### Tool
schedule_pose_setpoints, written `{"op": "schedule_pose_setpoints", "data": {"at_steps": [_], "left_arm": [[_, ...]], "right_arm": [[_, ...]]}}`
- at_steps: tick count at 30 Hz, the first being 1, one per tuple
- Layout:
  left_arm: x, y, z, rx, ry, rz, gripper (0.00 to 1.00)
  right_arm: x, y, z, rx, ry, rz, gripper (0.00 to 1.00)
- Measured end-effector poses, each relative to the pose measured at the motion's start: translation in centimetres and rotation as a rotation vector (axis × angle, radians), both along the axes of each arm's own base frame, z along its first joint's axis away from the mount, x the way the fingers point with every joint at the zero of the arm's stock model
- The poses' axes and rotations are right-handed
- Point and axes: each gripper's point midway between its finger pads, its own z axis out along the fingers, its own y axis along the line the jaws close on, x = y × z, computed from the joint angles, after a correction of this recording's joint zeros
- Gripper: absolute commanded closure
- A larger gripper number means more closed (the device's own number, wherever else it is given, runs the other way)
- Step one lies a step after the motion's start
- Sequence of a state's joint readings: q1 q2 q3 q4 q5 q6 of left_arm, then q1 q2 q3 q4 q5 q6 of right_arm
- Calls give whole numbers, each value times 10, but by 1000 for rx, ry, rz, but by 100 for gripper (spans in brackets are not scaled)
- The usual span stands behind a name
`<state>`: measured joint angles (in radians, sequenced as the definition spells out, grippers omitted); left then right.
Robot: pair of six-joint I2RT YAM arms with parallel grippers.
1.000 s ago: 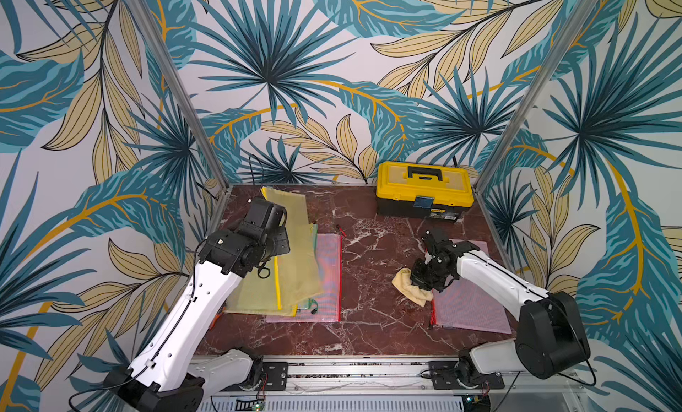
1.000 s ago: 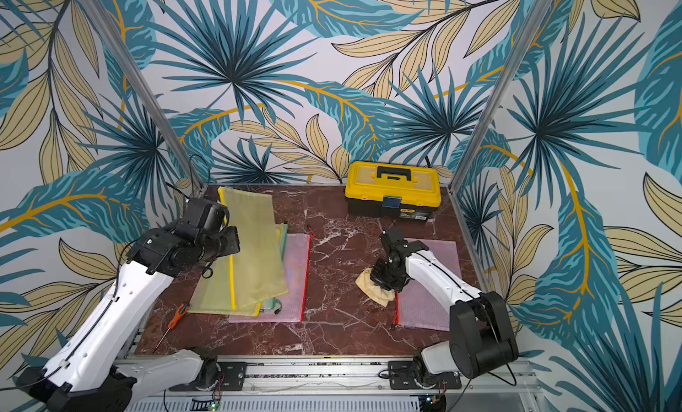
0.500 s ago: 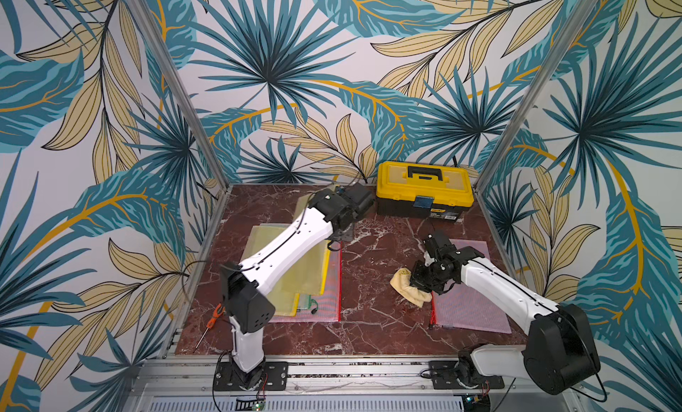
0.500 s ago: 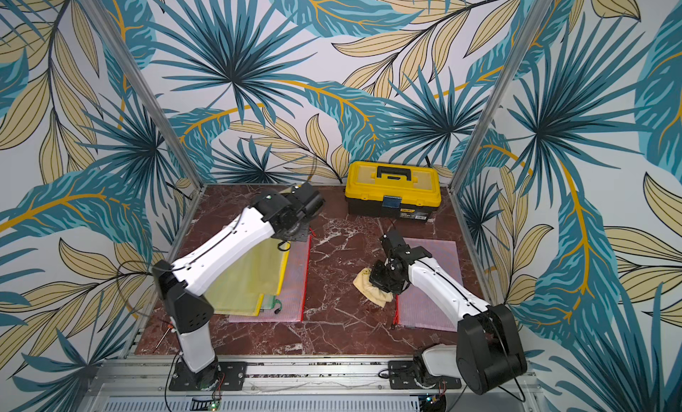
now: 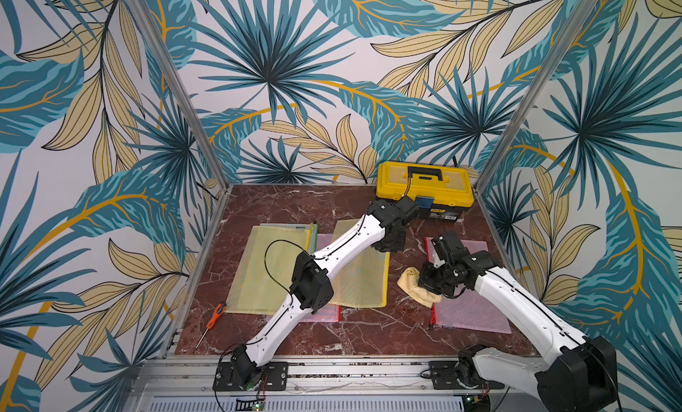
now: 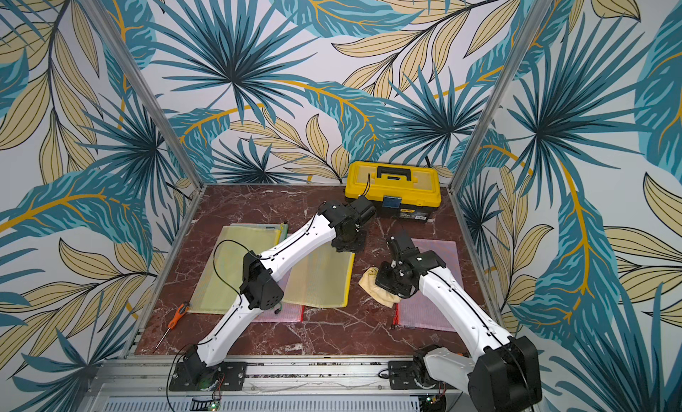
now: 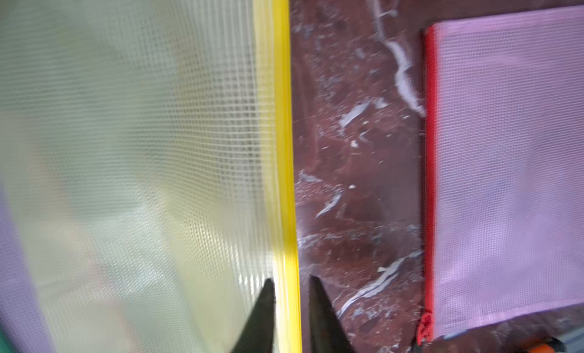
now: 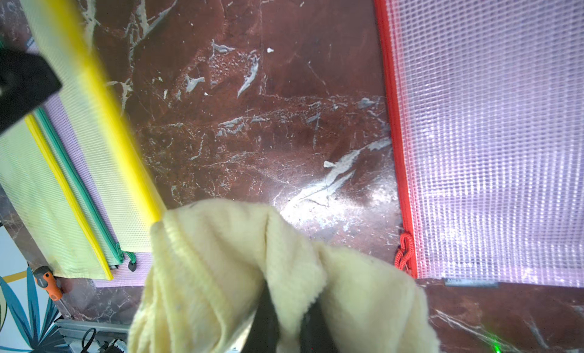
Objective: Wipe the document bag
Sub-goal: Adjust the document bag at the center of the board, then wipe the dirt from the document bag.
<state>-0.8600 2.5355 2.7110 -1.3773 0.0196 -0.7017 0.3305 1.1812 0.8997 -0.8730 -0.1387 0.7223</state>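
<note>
In both top views the yellow document bag lies partly raised at the table's centre, overlapping a stack of bags at 9 o'clock. The left gripper stands over its far corner. At 4 o'clock the right gripper is clamped on a cream cloth beside a pink bag. The yellow toolbox at 1 o'clock bears a label too small to read.

Left wrist view: the fingertips stand slightly apart astride that bag's yellow edge. They perhaps touch it, but blur hides this.

Right wrist view: the cloth wraps the closed fingers.
</note>
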Motion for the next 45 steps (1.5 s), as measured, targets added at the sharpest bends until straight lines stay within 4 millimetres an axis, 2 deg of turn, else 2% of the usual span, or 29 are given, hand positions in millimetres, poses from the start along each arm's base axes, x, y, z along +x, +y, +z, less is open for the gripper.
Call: {"op": "schedule_pose_setpoints", "data": {"at_steps": [1, 2, 5, 8, 10, 13, 16, 19, 21, 26, 29, 37, 42, 45], "left_arm": [[2, -4, 2, -30, 7, -3, 27], [4, -7, 4, -53, 13, -4, 20], [13, -2, 8, -89, 25, 1, 14], [24, 24, 8, -63, 27, 16, 13], [26, 51, 7, -30, 32, 28, 13], [29, 103, 11, -17, 28, 60, 13], [26, 157, 10, -101, 38, 108, 12], [24, 210, -1, -166, 47, 163, 13], [23, 228, -13, -194, 47, 158, 13], [2, 218, -41, -384, 97, 66, 15], [-6, 223, -54, -493, 134, 69, 19], [7, 226, -60, -565, 94, 53, 25], [4, 225, -88, -561, 150, 60, 31], [3, 225, -90, -573, 154, 58, 35]], "right_arm": [[-2, 4, 0, 0, 2, 13, 100], [-3, 8, -1, 0, 4, 26, 100], [-5, 21, -2, -9, 14, 61, 100], [2, 37, -4, -15, 27, 100, 100], [12, 47, -11, -22, 43, 117, 100], [28, 58, -37, -48, 92, 130, 100], [36, 60, -65, -89, 157, 139, 100], [39, 60, -80, -104, 190, 147, 100], [41, 61, -83, -106, 198, 152, 100], [46, 65, -84, -95, 192, 153, 100], [46, 65, -84, -92, 194, 153, 100], [46, 65, -84, -92, 194, 153, 100], [46, 65, -84, -92, 195, 153, 100], [45, 66, -84, -88, 197, 153, 100]]}}
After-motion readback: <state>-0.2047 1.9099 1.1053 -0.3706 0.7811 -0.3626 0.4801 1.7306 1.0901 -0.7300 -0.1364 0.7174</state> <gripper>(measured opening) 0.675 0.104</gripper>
